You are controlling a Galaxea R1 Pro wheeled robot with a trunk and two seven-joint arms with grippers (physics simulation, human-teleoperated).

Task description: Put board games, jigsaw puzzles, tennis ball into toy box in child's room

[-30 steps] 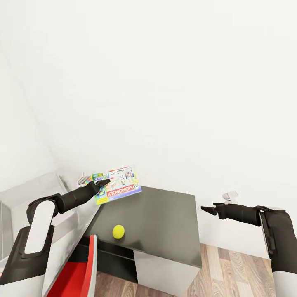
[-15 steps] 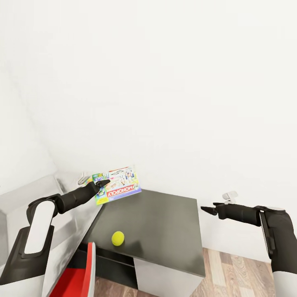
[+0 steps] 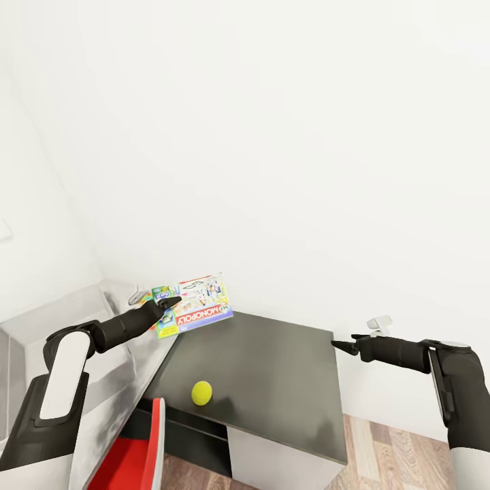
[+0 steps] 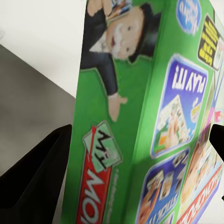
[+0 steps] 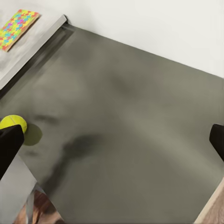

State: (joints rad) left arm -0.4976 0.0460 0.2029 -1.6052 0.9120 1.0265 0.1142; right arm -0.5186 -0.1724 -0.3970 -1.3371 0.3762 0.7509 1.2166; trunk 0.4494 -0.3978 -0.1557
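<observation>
Monopoly box (image 3: 197,306) sits pinched in the left gripper (image 3: 168,305); that edge grip could slip. Right gripper (image 3: 344,346) empty, spread wide.

Plain white walls (image 3: 272,136) are filling the upper view, meeting in a corner at ten o'clock. Wood-plank floor (image 3: 415,456) is showing at five o'clock, a red chair (image 3: 133,452) at seven.

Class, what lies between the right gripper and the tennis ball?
Bare dark tabletop, as the head view shows: nothing sits between the right gripper and the tennis ball.
</observation>
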